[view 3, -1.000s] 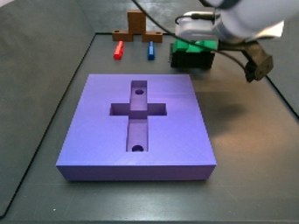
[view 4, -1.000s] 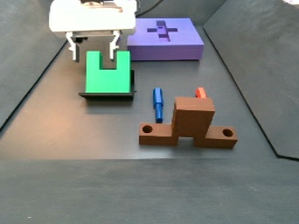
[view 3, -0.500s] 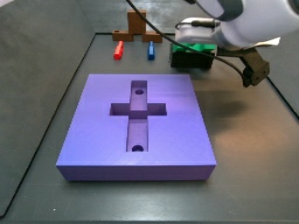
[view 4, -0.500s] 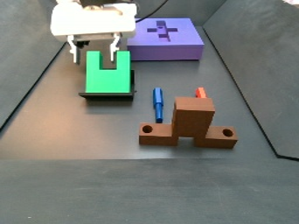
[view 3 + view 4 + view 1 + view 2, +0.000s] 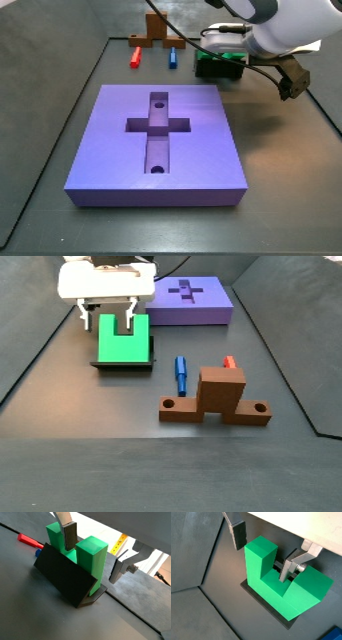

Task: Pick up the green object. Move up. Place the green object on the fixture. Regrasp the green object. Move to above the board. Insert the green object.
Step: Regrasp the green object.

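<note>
The green object (image 5: 123, 346) stands with its prongs up in the dark fixture (image 5: 120, 362) and shows in both wrist views (image 5: 87, 559) (image 5: 288, 587). My gripper (image 5: 112, 318) is open and straddles one prong (image 5: 261, 557). One finger (image 5: 69, 534) is in the notch and the other finger (image 5: 118, 568) is outside the prong, with small gaps on both sides. In a side view the arm partly hides the green object (image 5: 223, 56) and the fixture (image 5: 218, 71). The purple board (image 5: 201, 150) (image 5: 214, 311) lies flat with its cross recess open and also shows beyond the gripper.
An orange-brown stand (image 5: 214, 396) stands beside a blue peg (image 5: 181, 373) and a red peg (image 5: 229, 360). They lie at the far end in a side view: stand (image 5: 160, 35), blue peg (image 5: 174, 57), red peg (image 5: 136, 56). Dark walls border the floor.
My gripper has sunk slightly over the green object's prong and stays open. The green object and fixture have not moved.
</note>
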